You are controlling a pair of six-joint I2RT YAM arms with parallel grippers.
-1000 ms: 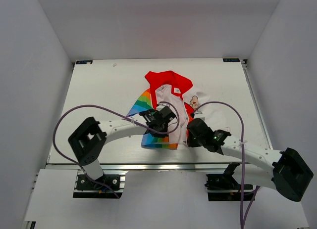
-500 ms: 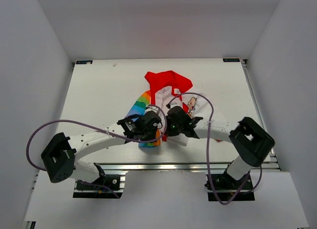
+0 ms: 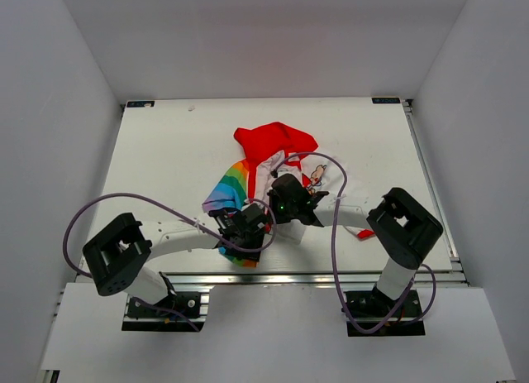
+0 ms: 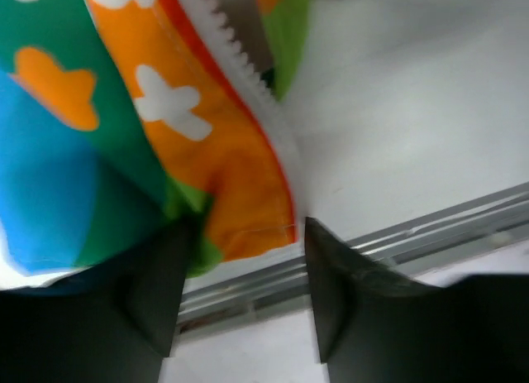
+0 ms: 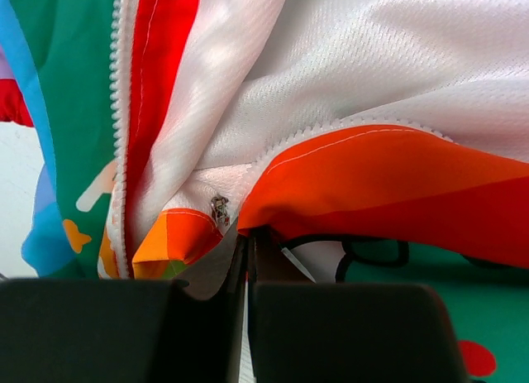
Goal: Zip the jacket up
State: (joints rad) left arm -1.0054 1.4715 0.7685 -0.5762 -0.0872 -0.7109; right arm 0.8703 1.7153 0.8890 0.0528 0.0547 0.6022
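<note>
lying lengthwise near-to-far, the jacket (image 3: 235, 184) points its hood (image 3: 273, 141) away.

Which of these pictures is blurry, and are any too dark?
Left wrist view: the rainbow-striped white fabric jacket is smeared and soft, the dark fingers nearly silhouettes. Right wrist view: crisp, the mesh weave shows. Top view: evenly lit, sharp, faint shadows.

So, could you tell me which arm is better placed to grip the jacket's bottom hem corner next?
Left, probably: the left pincer stands open with the orange hem corner of the small white rainbow-striped fabric jacket between its fingers, beside the white zipper teeth. The right pincer is shut, pinching the fabric.
</note>
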